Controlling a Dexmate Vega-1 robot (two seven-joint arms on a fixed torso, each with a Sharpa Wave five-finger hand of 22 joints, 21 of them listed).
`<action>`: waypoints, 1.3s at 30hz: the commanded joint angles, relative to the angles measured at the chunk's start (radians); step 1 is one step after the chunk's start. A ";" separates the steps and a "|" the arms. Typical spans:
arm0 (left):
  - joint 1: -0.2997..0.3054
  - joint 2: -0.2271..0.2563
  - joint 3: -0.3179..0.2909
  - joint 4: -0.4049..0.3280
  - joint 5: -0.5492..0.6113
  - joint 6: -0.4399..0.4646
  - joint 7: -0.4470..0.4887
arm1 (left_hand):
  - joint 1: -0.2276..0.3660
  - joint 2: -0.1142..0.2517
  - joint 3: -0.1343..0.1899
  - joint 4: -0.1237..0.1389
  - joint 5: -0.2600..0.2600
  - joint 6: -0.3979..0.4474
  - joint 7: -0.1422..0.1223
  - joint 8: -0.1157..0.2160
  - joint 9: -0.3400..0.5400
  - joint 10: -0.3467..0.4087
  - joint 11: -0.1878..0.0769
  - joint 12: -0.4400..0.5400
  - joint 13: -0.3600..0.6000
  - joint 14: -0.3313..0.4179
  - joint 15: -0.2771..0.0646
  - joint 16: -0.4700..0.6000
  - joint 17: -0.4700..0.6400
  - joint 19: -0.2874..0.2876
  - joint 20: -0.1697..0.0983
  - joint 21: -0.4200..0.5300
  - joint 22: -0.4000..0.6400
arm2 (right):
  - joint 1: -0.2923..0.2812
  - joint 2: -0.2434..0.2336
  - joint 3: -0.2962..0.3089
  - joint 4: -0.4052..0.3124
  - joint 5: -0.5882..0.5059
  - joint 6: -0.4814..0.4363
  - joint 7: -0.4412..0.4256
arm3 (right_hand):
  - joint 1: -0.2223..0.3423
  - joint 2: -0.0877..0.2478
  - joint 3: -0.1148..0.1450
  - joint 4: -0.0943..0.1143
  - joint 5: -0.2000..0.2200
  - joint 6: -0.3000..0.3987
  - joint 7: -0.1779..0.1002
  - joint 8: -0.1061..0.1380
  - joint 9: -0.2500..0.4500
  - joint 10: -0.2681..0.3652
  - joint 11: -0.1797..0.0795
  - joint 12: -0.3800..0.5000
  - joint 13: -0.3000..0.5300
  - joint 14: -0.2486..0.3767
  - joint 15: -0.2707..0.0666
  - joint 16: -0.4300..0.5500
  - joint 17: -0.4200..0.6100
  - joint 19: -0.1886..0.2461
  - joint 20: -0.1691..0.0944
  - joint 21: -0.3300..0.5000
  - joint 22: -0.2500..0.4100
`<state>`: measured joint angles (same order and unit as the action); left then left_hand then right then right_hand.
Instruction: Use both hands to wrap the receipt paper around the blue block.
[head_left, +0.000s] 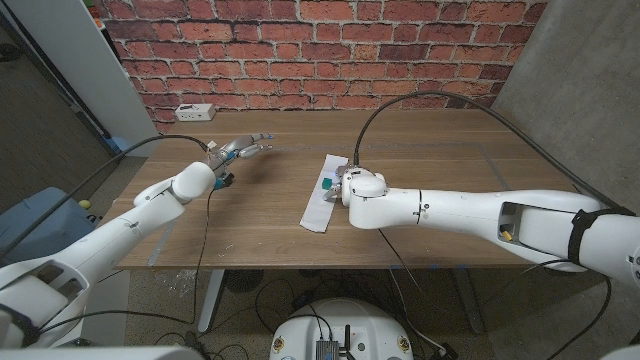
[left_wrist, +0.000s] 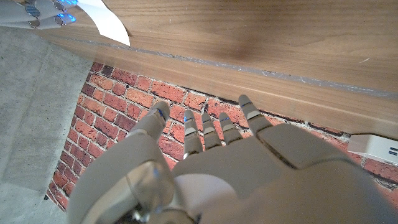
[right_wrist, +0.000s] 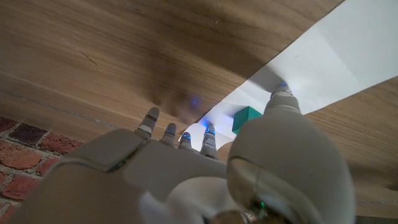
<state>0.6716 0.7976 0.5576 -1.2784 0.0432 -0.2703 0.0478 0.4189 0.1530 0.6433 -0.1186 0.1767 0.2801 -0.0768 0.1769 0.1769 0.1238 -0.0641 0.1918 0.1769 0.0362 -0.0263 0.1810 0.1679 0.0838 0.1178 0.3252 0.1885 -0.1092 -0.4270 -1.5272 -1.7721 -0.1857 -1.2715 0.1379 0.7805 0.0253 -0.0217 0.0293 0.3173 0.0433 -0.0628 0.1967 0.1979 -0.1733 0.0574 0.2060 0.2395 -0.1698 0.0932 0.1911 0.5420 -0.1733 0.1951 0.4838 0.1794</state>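
The right hand (head_left: 340, 187) sits low over the middle of the receipt paper (head_left: 322, 196), thumb tip on the sheet and the other fingers reaching toward the teal-looking blue block (right_wrist: 247, 117), which lies on the strip; whether it grips anything I cannot tell. Farther back, the left hand (head_left: 236, 152) hovers above the wooden table (head_left: 450, 150), fingers spread, holding nothing.
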 joint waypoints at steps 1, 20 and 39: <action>0.005 0.002 -0.004 -0.009 -0.002 0.003 0.005 | -0.007 -0.002 -0.007 0.002 0.001 -0.008 -0.002 0.001 0.003 -0.002 0.002 -0.001 0.002 -0.004 -0.026 -0.002 0.002 0.005 -0.002 -0.001 0.004 | 0.152 -0.013 -0.162 0.027 0.044 0.091 0.104 | 0.005 -0.003 -0.008 -0.002 0.005 0.010 -0.002 0.005 0.002 -0.097 0.002 0.008 0.001 -0.109 -0.008 0.009 -0.004 -0.074 -0.002 0.002 0.002; 0.023 0.015 -0.008 -0.056 -0.007 0.021 -0.008 | -0.061 -0.007 -0.050 0.036 -0.007 -0.020 -0.002 0.002 0.004 -0.006 0.003 0.001 0.003 -0.007 -0.019 0.003 0.009 0.001 0.003 -0.006 0.005 | 0.212 -0.127 -0.271 -0.090 -0.290 0.392 0.268 | 0.097 -0.036 -0.020 -0.066 0.037 0.019 -0.032 0.004 0.000 -0.030 -0.048 0.032 -0.005 0.015 -0.063 0.043 -0.061 0.094 -0.078 0.022 0.000; 0.046 0.036 -0.002 -0.133 0.093 0.065 0.059 | -0.071 -0.005 -0.052 0.028 0.000 -0.020 -0.058 0.005 0.002 -0.006 -0.012 0.003 0.003 -0.013 0.023 -0.004 0.001 -0.072 0.027 -0.042 0.006 | -0.171 -0.192 0.196 -0.104 -0.402 0.566 0.142 | 0.036 -0.024 -0.050 -0.032 0.044 0.000 -0.010 -0.004 0.001 -0.007 -0.051 0.036 -0.007 0.079 -0.073 0.060 -0.080 0.147 -0.063 0.020 0.000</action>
<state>0.7119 0.8227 0.5441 -1.3726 0.0591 -0.2215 0.0640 0.3476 0.1452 0.5898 -0.0816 0.1698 0.2565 -0.1223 0.1769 0.1766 0.1185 -0.0695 0.1919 0.1776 0.0198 -0.0140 0.1771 0.1674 0.0227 0.1436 0.2882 0.1934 -0.0935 -0.5903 -1.5591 -1.8583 -0.5171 -0.8096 0.3456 0.8310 0.0010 -0.0647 -0.0107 0.3553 0.0535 -0.0730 0.1967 0.1952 -0.1716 0.0124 0.2371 0.2322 -0.0990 0.0201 0.2446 0.4633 -0.0369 0.1271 0.4996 0.1768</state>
